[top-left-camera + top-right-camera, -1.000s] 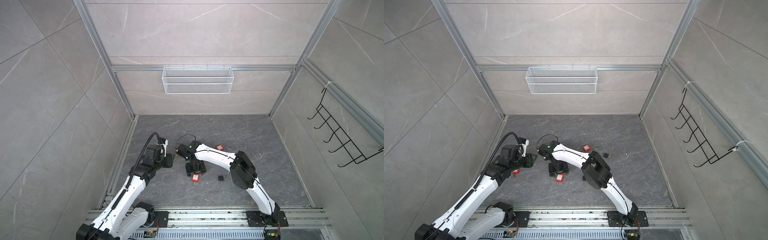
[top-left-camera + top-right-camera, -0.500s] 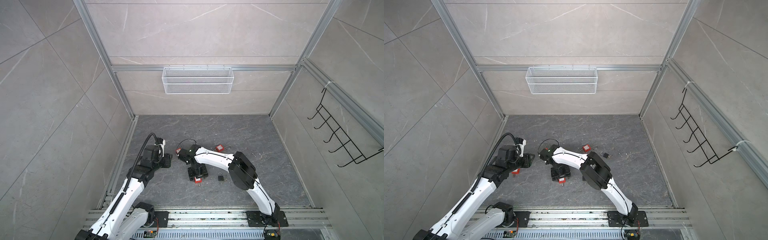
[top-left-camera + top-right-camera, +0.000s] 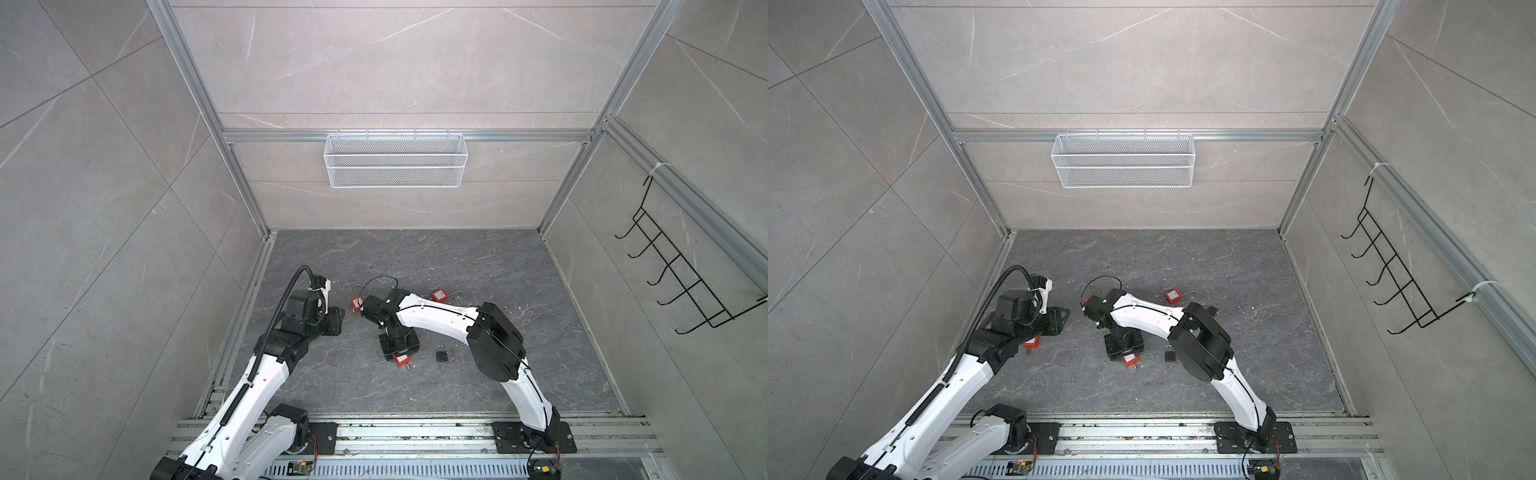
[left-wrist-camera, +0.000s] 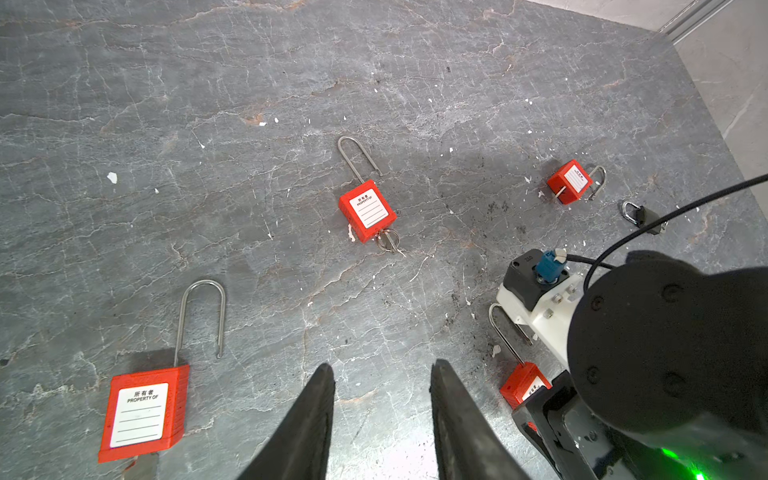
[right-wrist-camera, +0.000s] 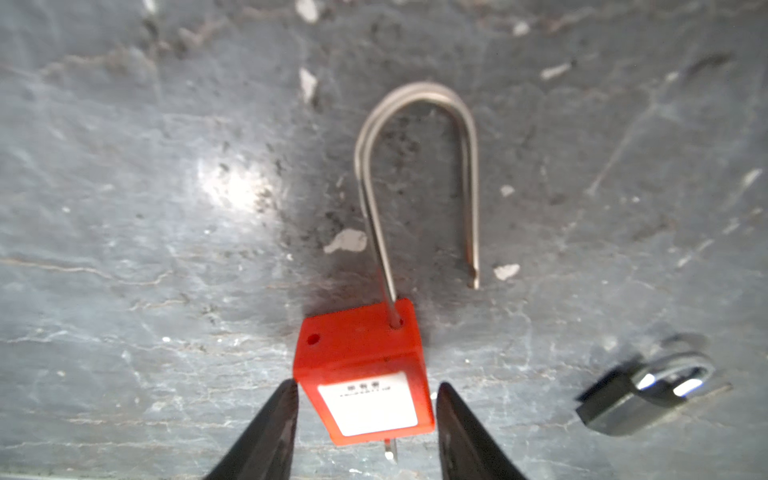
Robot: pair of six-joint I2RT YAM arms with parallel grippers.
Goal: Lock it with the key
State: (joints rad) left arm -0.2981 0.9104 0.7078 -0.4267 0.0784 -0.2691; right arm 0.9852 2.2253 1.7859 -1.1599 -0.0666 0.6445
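Observation:
A red padlock (image 5: pixel 361 374) lies flat on the grey floor, with its long steel shackle (image 5: pixel 415 166) swung open. A key (image 5: pixel 390 451) sticks out of its bottom end. My right gripper (image 5: pixel 365 388) points down over it and is open, one finger close on each side of the red body. In both top views that padlock (image 3: pixel 402 359) (image 3: pixel 1130 358) peeks out under the right gripper (image 3: pixel 397 345). My left gripper (image 4: pixel 382 368) (image 3: pixel 334 320) hovers open over bare floor, holding nothing, left of the right wrist.
More red padlocks lie around: one near the left gripper (image 4: pixel 143 413), one with a key ring (image 4: pixel 366 211) and one farther off (image 4: pixel 569 182). A small black padlock (image 5: pixel 636 395) (image 3: pixel 441 354) lies close to the right gripper. A wire basket (image 3: pixel 395 160) hangs on the back wall.
The right gripper's jaws have narrowed around the red padlock, and its wrist has crept slightly toward the front. The left arm has barely moved.

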